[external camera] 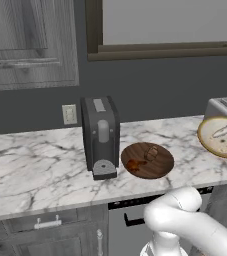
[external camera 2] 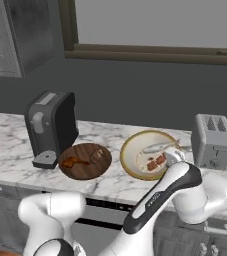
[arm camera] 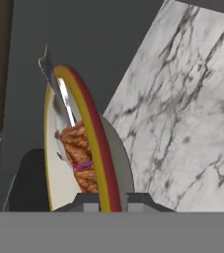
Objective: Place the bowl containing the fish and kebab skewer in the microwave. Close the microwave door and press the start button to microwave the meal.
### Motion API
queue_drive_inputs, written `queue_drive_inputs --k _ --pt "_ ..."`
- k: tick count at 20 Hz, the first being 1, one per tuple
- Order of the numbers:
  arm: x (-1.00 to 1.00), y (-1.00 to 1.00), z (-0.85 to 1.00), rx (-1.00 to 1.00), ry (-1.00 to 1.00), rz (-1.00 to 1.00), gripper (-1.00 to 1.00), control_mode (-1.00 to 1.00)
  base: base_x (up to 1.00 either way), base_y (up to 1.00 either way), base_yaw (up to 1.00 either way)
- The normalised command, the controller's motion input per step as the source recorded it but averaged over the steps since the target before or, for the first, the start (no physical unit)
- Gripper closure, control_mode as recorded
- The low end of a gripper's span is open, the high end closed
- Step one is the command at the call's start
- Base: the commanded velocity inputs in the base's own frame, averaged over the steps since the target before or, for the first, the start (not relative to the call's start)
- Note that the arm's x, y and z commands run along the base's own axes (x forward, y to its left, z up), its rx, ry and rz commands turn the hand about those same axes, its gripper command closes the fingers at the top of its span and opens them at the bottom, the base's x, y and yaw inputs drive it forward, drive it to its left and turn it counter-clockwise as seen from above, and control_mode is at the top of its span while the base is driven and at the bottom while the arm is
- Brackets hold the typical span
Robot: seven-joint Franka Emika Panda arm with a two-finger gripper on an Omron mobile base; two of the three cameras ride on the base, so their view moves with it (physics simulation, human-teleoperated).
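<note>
The bowl [external camera 2: 135, 157], cream with a tan-yellow rim, hangs tilted above the marble counter [external camera 2: 110, 187], left of the toaster. It also appears at the right edge of the left base view as the bowl [external camera: 208, 136]. In it lie the pale fish [external camera 2: 157, 147] and the reddish-brown kebab skewer [external camera 2: 156, 162]. In the hand view the bowl [arm camera: 101, 148] stands edge-on, with the fish [arm camera: 59, 96] and the kebab skewer [arm camera: 79, 153] against its inside. My gripper [arm camera: 106, 200] is shut on its rim. The microwave and its door are out of view.
A dark coffee machine [external camera: 101, 135] stands on the counter. Beside it is a dark brown wooden dish [external camera: 147, 160] with food. A grey toaster [external camera 2: 213, 141] sits right of the bowl. Behind the counter are a dark wall and a window. Drawers run below the counter edge.
</note>
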Motion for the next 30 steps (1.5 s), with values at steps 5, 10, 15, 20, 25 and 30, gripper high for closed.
queue_drive_inputs --k 5,10,15,20,25,30 --pt "-0.24 0.58 0.58 -0.15 -0.01 0.02 1.00 -1.00 0.00 0.00 0.00" --pt "-0.23 0.42 0.64 -0.03 0.11 0.04 1.00 -1.00 0.00 0.00 0.00" --pt "-0.52 0.37 0.55 0.00 0.10 0.12 1.00 -1.00 0.00 0.00 0.00" --pt "-0.59 0.38 0.39 0.00 0.06 0.16 1.00 -1.00 0.00 0.00 0.00" --pt "-0.21 0.73 0.11 0.00 0.05 0.15 1.00 -1.00 0.00 0.00 0.00" --pt "0.00 0.68 0.00 0.02 0.05 0.12 1.00 -1.00 0.00 0.00 0.00"
